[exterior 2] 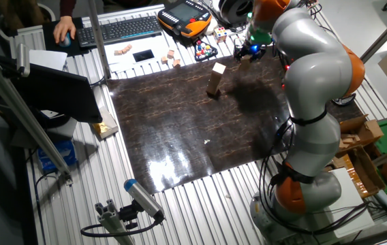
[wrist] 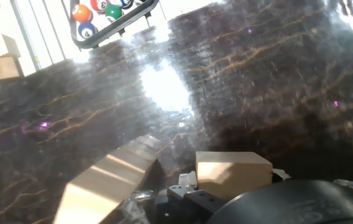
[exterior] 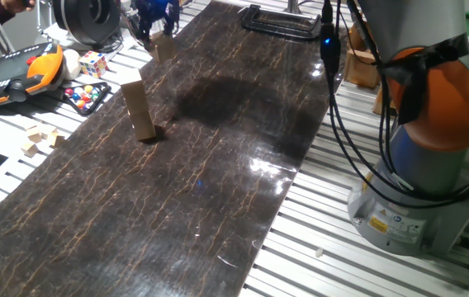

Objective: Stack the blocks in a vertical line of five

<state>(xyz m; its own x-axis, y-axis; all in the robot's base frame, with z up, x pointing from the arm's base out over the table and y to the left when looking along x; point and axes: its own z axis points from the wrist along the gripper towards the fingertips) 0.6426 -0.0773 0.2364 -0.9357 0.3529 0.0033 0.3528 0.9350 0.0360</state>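
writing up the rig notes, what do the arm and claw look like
The arm is built of rounded silver-grey segments with orange bands at the joints, on a grey base bearing a small yellow label. Black cables hang loosely alongside it. The claw is small and dark, with blue parts; finer detail is too small to tell.

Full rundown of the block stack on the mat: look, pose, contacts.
The stack of light tan wooden cubes is a plain, unmarked column standing on the dark marbled mat, towards its far left side. It stands upright. Seams between cubes are too faint to count reliably. Nothing touches it but the mat; the end effector is apart, further back, with another tan wooden cube between its fingers.
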